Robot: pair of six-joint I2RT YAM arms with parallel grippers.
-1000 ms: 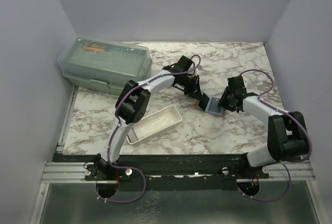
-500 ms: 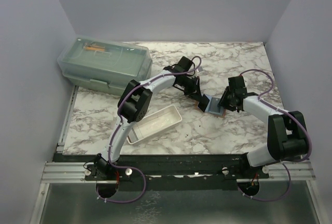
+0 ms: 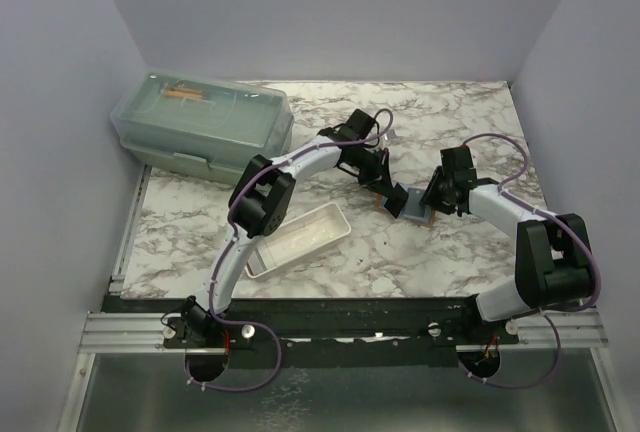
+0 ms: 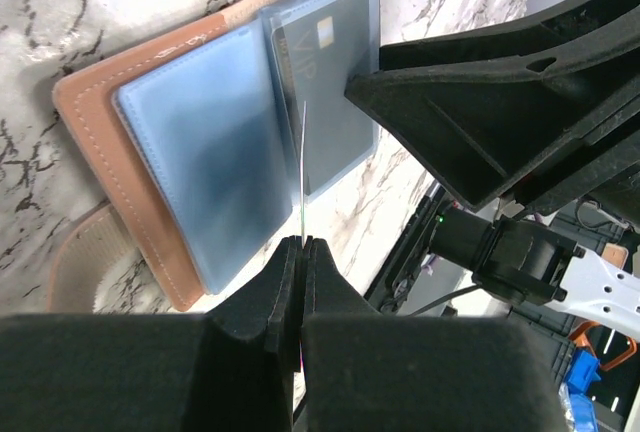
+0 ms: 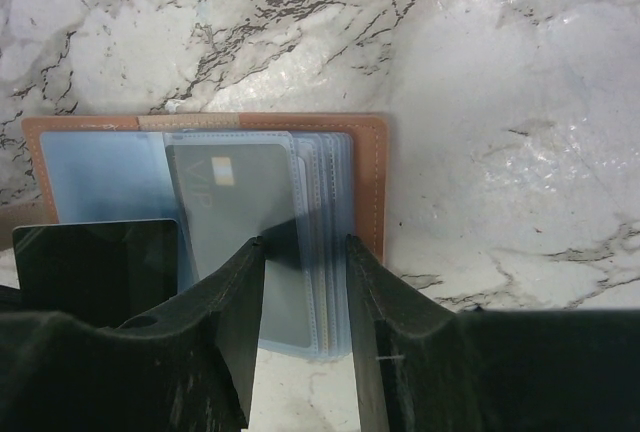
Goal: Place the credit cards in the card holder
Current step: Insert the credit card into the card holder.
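Left arm has the card, slot lies dead ahead.

Left pincer (image 4: 300, 244) is clamped tight on a credit card (image 4: 303, 172), held edge-on, free edge right over the fold of the card holder (image 4: 100, 152), which lies open on the table (image 5: 480, 102) between both arms. Right pincer (image 5: 305, 244) is about half open and grips nothing; it straddles the clear sleeves (image 5: 325, 212) on the right half, apparently pinning them. A VIP card (image 5: 240, 202) is already sleeved. Sleeve mouths face the fold, so I'd lay the card flat and slide it along the holder's long axis, away from the left pincer.
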